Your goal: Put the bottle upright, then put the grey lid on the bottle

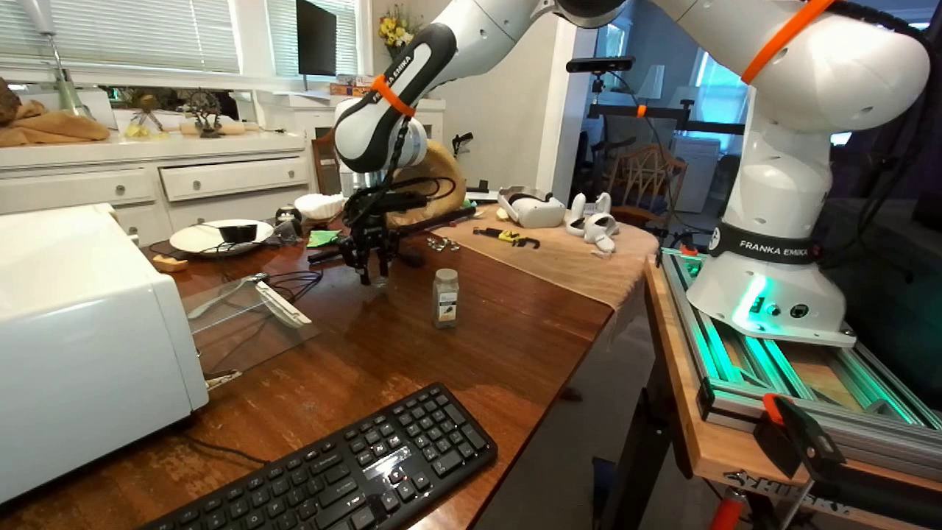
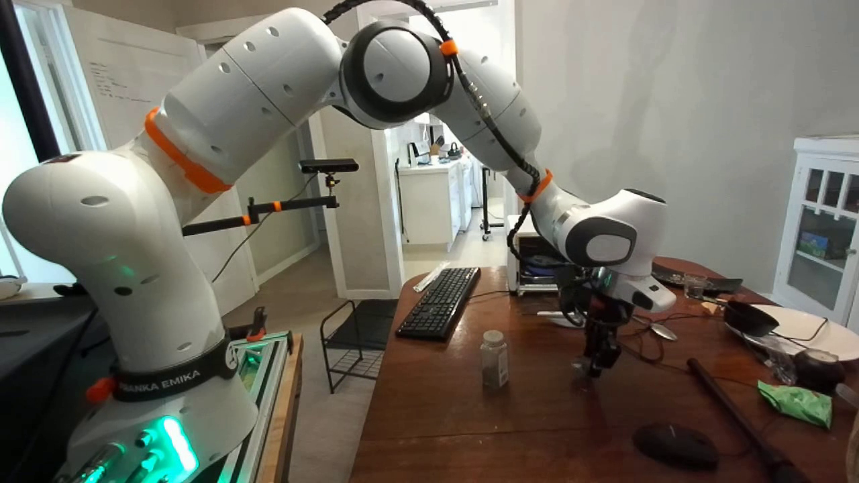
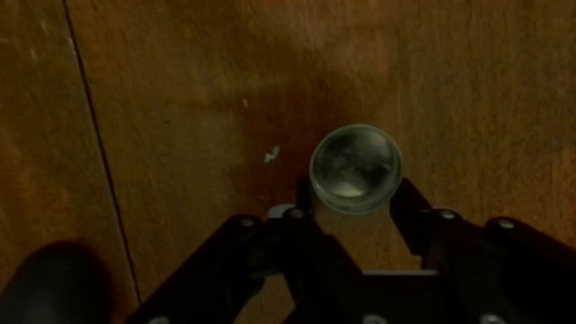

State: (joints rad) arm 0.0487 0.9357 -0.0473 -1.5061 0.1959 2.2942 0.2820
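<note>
In the wrist view, the round, grey, translucent lid (image 3: 355,168) sits between the fingertips of the black two-finger gripper (image 3: 354,191), parted to about its width; clamping cannot be confirmed. In an exterior view, the narrow, clear greyish plastic bottle (image 1: 445,309) stands upright on the brown wooden table (image 1: 508,316), near the gripper, toward the white robot base (image 1: 773,294); an open mouth cannot be verified. In an exterior view, the fingers (image 2: 599,345) mask most of the lid.

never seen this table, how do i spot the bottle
On the brown table, look between the robot's base and the gripper. The bottle stands there upright. Unlike the flat black keyboard, it is narrow and greyish, with a pale label.
</note>
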